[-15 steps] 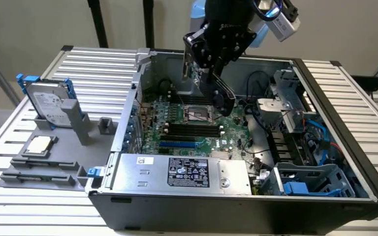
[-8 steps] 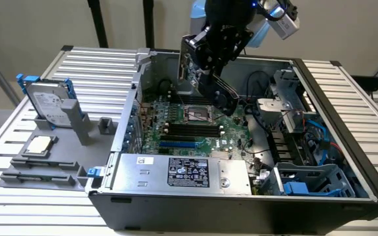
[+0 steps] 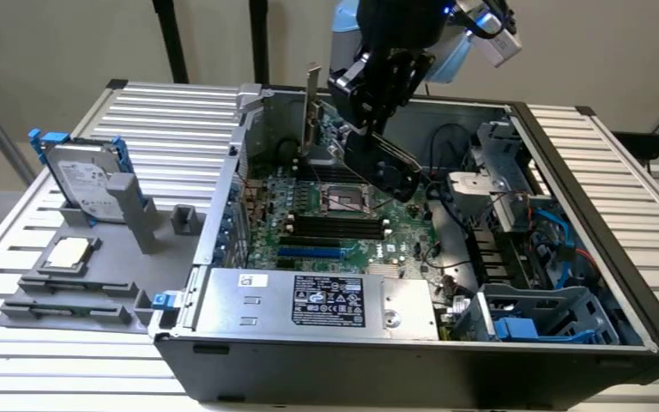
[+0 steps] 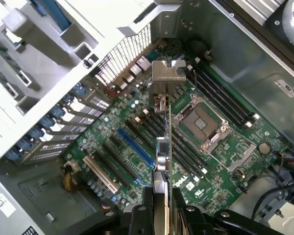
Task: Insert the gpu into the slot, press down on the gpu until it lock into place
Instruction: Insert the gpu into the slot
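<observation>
A slatted metal table carries an open computer case, lying on its side with its inside facing up. Along the case's near wall sits a silver labelled power-supply box. Behind it the green motherboard fills the floor of the case, with the square processor socket and a row of black memory slots between socket and power supply.

The arm reaches in from above. Its gripper is clenched on the gpu – a black card held tilted in the air above the socket area, its metal bracket pointing towards the rear wall of the case. In the wrist view the gripper pinches the card edge-on, and the gpu runs away from the fingers to the bracket.

The slot – a bright blue strip – lies on the board near the power supply, apart from the card, which is not yet seated in it. In the wrist view the slot runs slantwise just beside the card's edge.
</observation>
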Controlling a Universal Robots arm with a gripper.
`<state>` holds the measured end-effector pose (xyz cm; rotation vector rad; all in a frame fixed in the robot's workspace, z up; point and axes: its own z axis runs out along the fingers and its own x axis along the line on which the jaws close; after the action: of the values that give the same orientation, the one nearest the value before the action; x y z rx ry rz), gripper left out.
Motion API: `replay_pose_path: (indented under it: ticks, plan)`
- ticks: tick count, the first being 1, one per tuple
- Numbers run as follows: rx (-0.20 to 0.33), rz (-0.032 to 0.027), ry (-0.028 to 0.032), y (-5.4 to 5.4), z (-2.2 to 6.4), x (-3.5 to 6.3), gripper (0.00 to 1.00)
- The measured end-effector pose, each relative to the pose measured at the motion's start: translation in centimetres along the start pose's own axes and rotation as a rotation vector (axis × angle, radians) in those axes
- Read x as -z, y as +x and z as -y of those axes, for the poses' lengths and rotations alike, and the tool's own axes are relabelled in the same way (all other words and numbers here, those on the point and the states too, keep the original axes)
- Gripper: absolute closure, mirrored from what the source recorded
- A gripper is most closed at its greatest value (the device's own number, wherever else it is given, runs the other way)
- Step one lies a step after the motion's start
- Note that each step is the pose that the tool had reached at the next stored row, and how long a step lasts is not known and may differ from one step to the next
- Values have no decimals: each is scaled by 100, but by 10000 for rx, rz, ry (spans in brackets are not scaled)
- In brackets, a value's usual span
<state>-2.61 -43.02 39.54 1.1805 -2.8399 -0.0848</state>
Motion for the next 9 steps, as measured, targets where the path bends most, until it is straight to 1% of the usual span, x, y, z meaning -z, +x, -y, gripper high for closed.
replay_pose_path:
  ticks: [9]
  plan:
    - [1628, -123, 66, -2, 3, -48, 74]
